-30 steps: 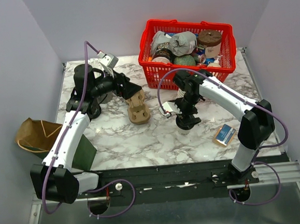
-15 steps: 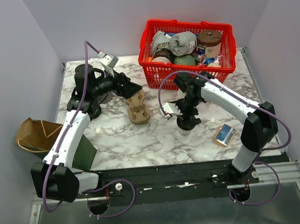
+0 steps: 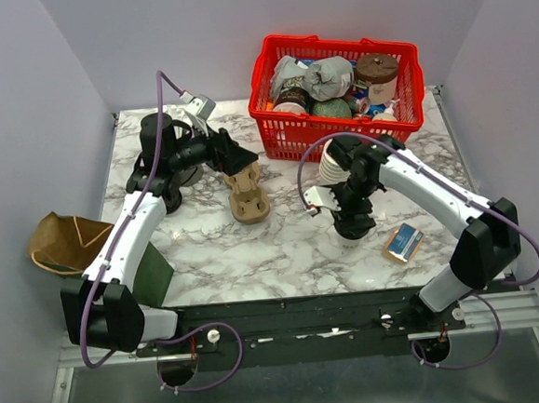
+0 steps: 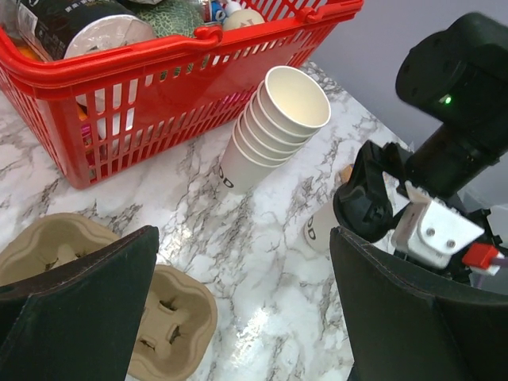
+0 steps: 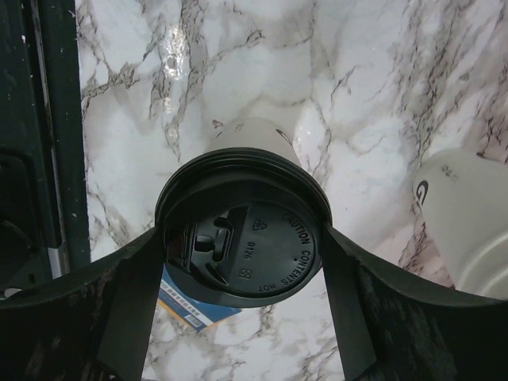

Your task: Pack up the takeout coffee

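A white takeout coffee cup with a black lid stands on the marble between the fingers of my right gripper. Both fingers press the lid's rim, so it is shut on the cup. From the top view that gripper hides the cup; the left wrist view shows the cup's white side under it. A brown pulp cup carrier lies left of centre, also in the left wrist view. My left gripper hovers open just behind and above the carrier, nothing between its fingers.
A stack of empty paper cups stands upright in front of the red basket full of goods. A blue card lies right of the cup. A brown paper bag sits off the table's left edge.
My right gripper has shifted a little right and nearer, and its jaws have narrowed onto the cup's lid. The left arm has barely moved.
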`<state>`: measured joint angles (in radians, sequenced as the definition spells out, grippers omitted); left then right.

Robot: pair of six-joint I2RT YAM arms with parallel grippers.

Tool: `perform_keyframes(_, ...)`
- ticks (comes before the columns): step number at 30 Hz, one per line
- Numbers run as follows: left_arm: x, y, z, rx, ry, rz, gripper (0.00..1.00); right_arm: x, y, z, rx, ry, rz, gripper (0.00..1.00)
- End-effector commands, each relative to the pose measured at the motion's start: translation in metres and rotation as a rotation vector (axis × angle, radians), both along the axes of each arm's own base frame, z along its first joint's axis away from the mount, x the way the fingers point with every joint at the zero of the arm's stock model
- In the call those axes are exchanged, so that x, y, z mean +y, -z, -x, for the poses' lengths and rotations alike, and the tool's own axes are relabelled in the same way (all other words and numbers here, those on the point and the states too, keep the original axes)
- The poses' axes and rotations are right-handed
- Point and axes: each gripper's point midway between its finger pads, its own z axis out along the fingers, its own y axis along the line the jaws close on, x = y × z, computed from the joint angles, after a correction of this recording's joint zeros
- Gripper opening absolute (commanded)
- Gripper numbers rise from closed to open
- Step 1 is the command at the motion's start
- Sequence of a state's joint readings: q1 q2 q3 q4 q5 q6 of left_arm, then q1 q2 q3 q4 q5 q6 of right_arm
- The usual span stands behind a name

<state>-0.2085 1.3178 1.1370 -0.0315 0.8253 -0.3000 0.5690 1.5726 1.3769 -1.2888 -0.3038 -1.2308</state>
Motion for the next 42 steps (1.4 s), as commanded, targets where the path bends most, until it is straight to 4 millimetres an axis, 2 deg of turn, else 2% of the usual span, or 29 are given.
perform_keyframes(1,-0.003,-0.02,-0.005,-0.043,0.027,0.034,0.96,-0.04,-0.012,-0.005,-0.009,0.156,0.033,0.8)
perform_keyframes(3,-0.003,-0.021,-0.006,-0.04,0.028,0.04,0.96,-0.053,-0.014,-0.012,-0.012,0.208,0.037,0.8)
perform_keyframes(4,-0.004,-0.021,-0.007,-0.04,0.03,0.042,0.96,-0.068,-0.014,-0.019,-0.016,0.262,0.04,0.8)
perform_keyframes(10,-0.007,-0.024,-0.012,-0.033,0.039,0.057,0.96,-0.121,-0.018,-0.055,-0.045,0.46,0.053,0.78)
perform_keyframes(15,-0.008,-0.025,-0.016,-0.03,0.038,0.062,0.96,-0.156,-0.028,-0.088,-0.108,0.556,0.046,0.78)
perform_keyframes(18,-0.008,-0.025,-0.017,-0.025,0.038,0.068,0.96,-0.178,-0.026,-0.105,-0.11,0.63,0.047,0.77)
perform_keyframes(19,-0.008,-0.026,-0.018,-0.025,0.038,0.069,0.96,-0.19,-0.033,-0.114,-0.132,0.674,0.039,0.77)
perform_keyframes(21,-0.008,-0.027,-0.019,-0.027,0.037,0.069,0.96,-0.2,-0.028,-0.125,-0.12,0.719,0.038,0.77)
perform_keyframes(22,-0.008,-0.028,-0.019,-0.027,0.037,0.07,0.96,-0.21,-0.035,-0.133,-0.141,0.76,0.032,0.76)
perform_keyframes(23,-0.008,-0.028,-0.019,-0.028,0.035,0.069,0.96,-0.215,-0.029,-0.138,-0.125,0.778,0.034,0.76)
perform_keyframes(27,-0.008,-0.027,-0.018,-0.027,0.035,0.069,0.96,-0.225,-0.028,-0.151,-0.135,0.828,0.016,0.76)
perform_keyframes(32,-0.007,-0.026,-0.015,-0.025,0.036,0.065,0.96,-0.228,-0.023,-0.156,-0.132,0.849,0.015,0.76)
perform_keyframes(37,-0.006,-0.025,-0.012,-0.03,0.035,0.06,0.96,-0.219,-0.035,-0.142,-0.141,0.841,-0.038,0.76)
perform_keyframes(42,-0.006,-0.023,-0.012,-0.026,0.033,0.06,0.96,-0.22,-0.034,-0.129,-0.146,0.876,-0.044,0.76)
